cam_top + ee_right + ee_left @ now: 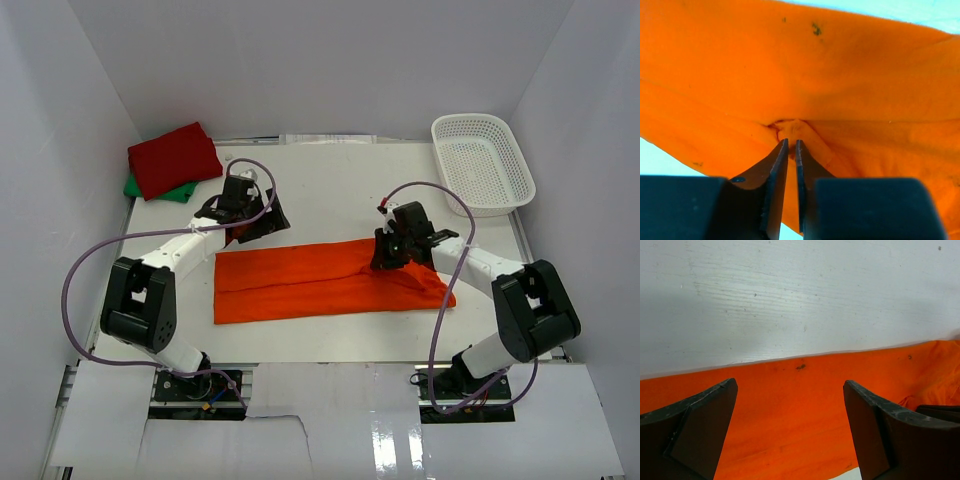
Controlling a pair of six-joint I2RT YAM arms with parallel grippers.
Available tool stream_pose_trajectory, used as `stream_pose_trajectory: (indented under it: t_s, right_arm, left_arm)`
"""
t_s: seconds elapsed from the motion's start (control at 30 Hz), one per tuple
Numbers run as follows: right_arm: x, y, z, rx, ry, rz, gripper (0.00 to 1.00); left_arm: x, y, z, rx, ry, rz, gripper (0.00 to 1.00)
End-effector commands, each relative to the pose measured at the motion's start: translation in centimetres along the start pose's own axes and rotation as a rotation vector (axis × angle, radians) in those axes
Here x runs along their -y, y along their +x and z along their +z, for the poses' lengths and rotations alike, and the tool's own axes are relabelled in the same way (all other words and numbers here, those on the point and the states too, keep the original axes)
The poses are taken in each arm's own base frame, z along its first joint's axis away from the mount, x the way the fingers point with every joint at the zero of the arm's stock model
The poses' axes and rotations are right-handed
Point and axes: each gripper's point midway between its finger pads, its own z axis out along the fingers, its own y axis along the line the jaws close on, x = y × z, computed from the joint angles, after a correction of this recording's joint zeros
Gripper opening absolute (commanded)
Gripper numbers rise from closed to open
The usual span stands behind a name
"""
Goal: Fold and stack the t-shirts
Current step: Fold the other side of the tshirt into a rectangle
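Right gripper (791,142) pinching raised fold of orange t-shirt (850,70).

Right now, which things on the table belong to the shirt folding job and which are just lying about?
Part of the job: orange t-shirt, mid-table; red t-shirt folded on green t-shirt, far left corner; right tool pinching the orange cloth; left tool open at its edge.
Lying about: white mesh basket, far right corner.

Robot lab test cell, white table (340,180) boxed by plain white panels (300,60) behind and beside it; left arm (150,290), right arm (520,310) bolted at the table's near edge
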Motion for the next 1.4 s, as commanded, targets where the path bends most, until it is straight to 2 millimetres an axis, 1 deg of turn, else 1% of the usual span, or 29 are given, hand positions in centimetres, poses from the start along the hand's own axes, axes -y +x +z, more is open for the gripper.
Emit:
stream_pose_trajectory:
  t_s: [0.0, 0.03, 0.1, 0.2, 0.27, 0.3, 0.33, 0.37, 0.4, 0.43, 0.5, 0.53, 0.57, 0.6, 0.63, 0.67, 0.7, 0.77, 0.9, 1.03, 1.07, 1.1, 1.13, 1.17, 1.2, 1.27, 1.3, 1.37]
  right_arm:
    - [-1.1, 0.0, -1.2, 0.021, -0.019, -0.003, 0.15]
    - [-1.6, 0.1, -1.5, 0.02, -0.031, 0.004, 0.08]
    - [-2.6, 1.1, -1.9, -0.01, -0.07, 0.016, 0.08]
    - [-4.3, 1.7, -2.8, -0.025, -0.126, 0.048, 0.08]
    - [-5.3, 1.8, -3.6, -0.021, -0.166, 0.067, 0.08]
    - [-5.6, 1.9, -4.0, -0.025, -0.171, 0.069, 0.08]
    - [-5.8, 1.1, -4.6, 0.002, -0.166, 0.058, 0.11]
    - [-5.5, 0.7, -4.9, 0.019, -0.144, 0.043, 0.18]
    - [-4.3, 0.1, -4.9, 0.051, -0.068, 0.035, 0.26]
    - [-3.7, -0.6, -5.3, 0.075, -0.028, 0.02, 0.37]
    - [-2.2, -1.6, -5.3, 0.107, 0.059, -0.025, 0.42]
    - [-1.6, -1.6, -4.9, 0.098, 0.087, -0.037, 0.46]
    - [-1.3, -2.2, -4.8, 0.103, 0.103, -0.055, 0.46]
    - [-0.6, -2.0, -4.0, 0.081, 0.135, -0.076, 0.47]
    - [-0.2, -1.9, -3.7, 0.062, 0.148, -0.083, 0.48]
    - [-0.3, -2.4, -3.4, 0.06, 0.149, -0.092, 0.48]
    - [0.7, -2.1, -2.6, 0.037, 0.19, -0.103, 0.48]
    - [0.8, -2.2, -2.0, 0.032, 0.189, -0.111, 0.48]
    - [1.6, -1.9, -0.5, 0.017, 0.21, -0.123, 0.47]
    - [2.2, -2.1, -0.1, 0.015, 0.234, -0.135, 0.46]
    - [2.1, -2.1, -0.1, 0.015, 0.233, -0.138, 0.43]
    - [2.0, -2.1, -0.3, 0.019, 0.229, -0.137, 0.33]
    - [1.9, -2.1, -0.4, 0.022, 0.221, -0.133, 0.26]
    - [1.7, -2.1, -0.5, 0.026, 0.215, -0.124, 0.2]
    - [1.3, -2.0, -0.8, 0.031, 0.197, -0.124, 0.16]
    - [1.2, -2.1, -1.0, 0.042, 0.19, -0.121, 0.17]
    - [1.1, -2.3, -1.3, 0.053, 0.188, -0.124, 0.21]
    - [1.2, -2.4, -1.4, 0.06, 0.198, -0.127, 0.2]
  left_arm:
    - [0.1, 0.1, -0.1, -0.001, 0.009, -0.002, 0.98]
    - [-0.1, 0.2, 0.0, -0.004, 0.005, -0.002, 0.98]
    - [-0.1, 0.3, 0.0, -0.005, 0.006, 0.0, 0.98]
    - [-0.1, 0.5, 0.1, -0.01, 0.009, -0.004, 0.98]
    - [-0.1, 0.7, 0.2, -0.016, 0.01, -0.007, 0.98]
    - [-0.1, 0.8, 0.2, -0.017, 0.011, -0.007, 0.98]
    - [-0.1, 0.7, 0.2, -0.015, 0.014, -0.009, 0.98]
    - [-0.1, 0.8, 0.2, -0.018, 0.015, -0.01, 0.98]
    - [0.0, 0.7, 0.2, -0.015, 0.018, -0.01, 0.98]
    - [0.1, 0.7, 0.2, -0.016, 0.023, -0.01, 0.98]
    - [0.2, 0.9, 0.3, -0.022, 0.024, -0.009, 0.98]
    - [0.2, 0.9, 0.4, -0.024, 0.024, -0.01, 0.98]
    - [0.3, 0.9, 0.3, -0.024, 0.027, -0.007, 0.98]
    - [0.3, 1.0, 0.4, -0.025, 0.028, -0.006, 0.98]
    - [0.2, 1.0, 0.3, -0.025, 0.026, -0.006, 0.98]
    - [0.3, 0.9, 0.2, -0.02, 0.026, -0.005, 0.98]
    - [0.1, 1.0, 0.2, -0.02, 0.022, -0.003, 0.98]
    - [0.0, 0.9, 0.1, -0.015, 0.018, 0.002, 0.98]
    - [-0.2, 0.8, 0.0, -0.008, 0.006, 0.01, 0.98]
    - [-0.1, 0.6, 0.0, -0.006, 0.007, 0.012, 0.98]
    - [-0.1, 0.6, 0.1, -0.007, 0.006, 0.011, 0.98]
    - [0.0, 0.6, 0.1, -0.008, 0.008, 0.011, 0.98]
    - [0.0, 0.6, 0.1, -0.008, 0.008, 0.011, 0.98]
    - [0.0, 0.5, 0.1, -0.007, 0.009, 0.012, 0.98]
    - [0.1, 0.6, 0.1, -0.009, 0.01, 0.011, 0.98]
    - [0.0, 0.6, 0.2, -0.011, 0.007, 0.008, 0.98]
    - [0.0, 0.5, 0.2, -0.008, 0.008, 0.008, 0.98]
    - [0.0, 0.7, 0.3, -0.013, 0.008, 0.006, 0.98]
